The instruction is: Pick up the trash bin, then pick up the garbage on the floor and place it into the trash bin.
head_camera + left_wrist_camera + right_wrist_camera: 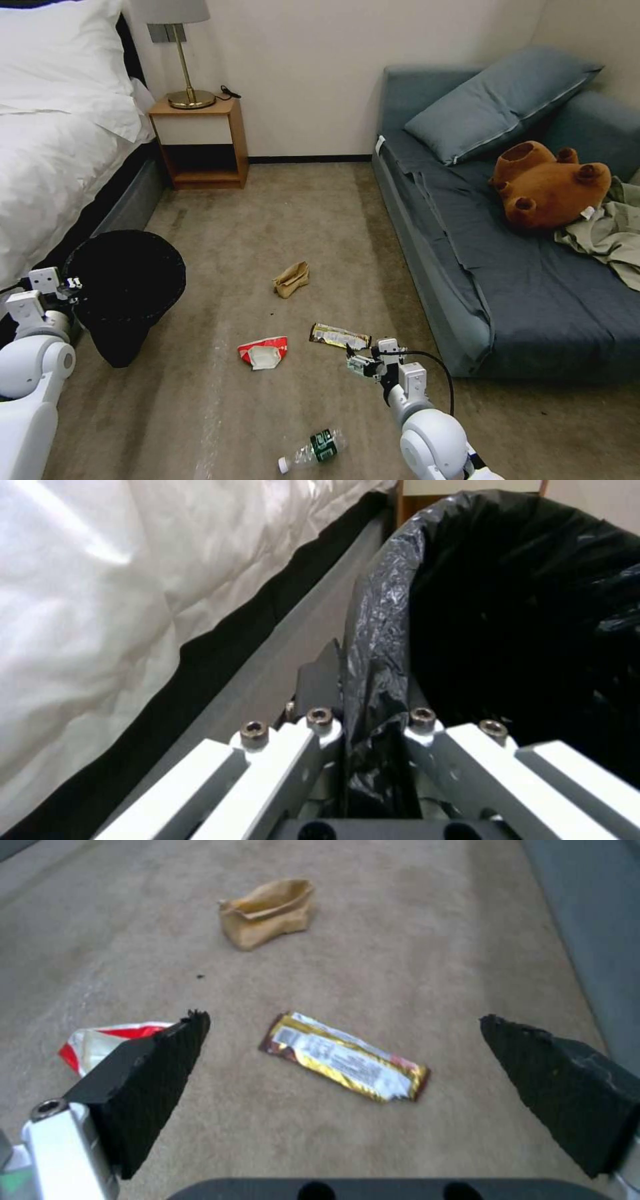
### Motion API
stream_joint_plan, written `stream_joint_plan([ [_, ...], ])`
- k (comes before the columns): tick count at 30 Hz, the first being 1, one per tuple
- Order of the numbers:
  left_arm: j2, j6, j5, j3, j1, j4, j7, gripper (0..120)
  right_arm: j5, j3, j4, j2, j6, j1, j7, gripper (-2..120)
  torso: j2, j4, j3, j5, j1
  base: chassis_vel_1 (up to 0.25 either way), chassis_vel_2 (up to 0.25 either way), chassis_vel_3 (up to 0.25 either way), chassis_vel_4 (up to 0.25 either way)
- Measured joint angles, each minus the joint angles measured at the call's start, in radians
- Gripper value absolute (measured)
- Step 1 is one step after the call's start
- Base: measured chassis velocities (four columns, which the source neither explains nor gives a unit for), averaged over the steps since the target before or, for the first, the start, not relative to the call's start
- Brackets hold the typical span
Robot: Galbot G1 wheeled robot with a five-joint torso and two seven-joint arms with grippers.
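The trash bin [127,287], round and lined with a black bag, is beside the bed at my left. My left gripper [70,287] is shut on its near rim; in the left wrist view the gripper [370,715] pinches the crinkled bag and rim of the bin [520,605]. Whether the bin's base touches the carpet I cannot tell. My right gripper [360,363] is open just short of the dark-and-gold wrapper [340,337]. From the right wrist the gripper [343,1017] frames that wrapper [343,1057]. Other garbage: brown paper bag [291,279], red-and-white wrapper [263,351], clear bottle [313,450].
A white bed [47,153] runs along the left, with a wooden nightstand [200,143] and lamp behind it. A blue sofa [520,280] on the right holds a pillow, a brown plush bear [547,183] and olive cloth [610,233]. Carpet lies between them.
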Motion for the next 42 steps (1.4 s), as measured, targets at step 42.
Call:
stream_joint_plan([
  [42,-0.124,-0.03,0.205,-0.048,0.148,-0.091,0.079,4,-0.563,-0.563,-0.27,-0.325,0.352,0.465,-0.799,100,0.0,0.0,0.0,0.0,0.0,-0.005,0.005,0.006,-0.005],
])
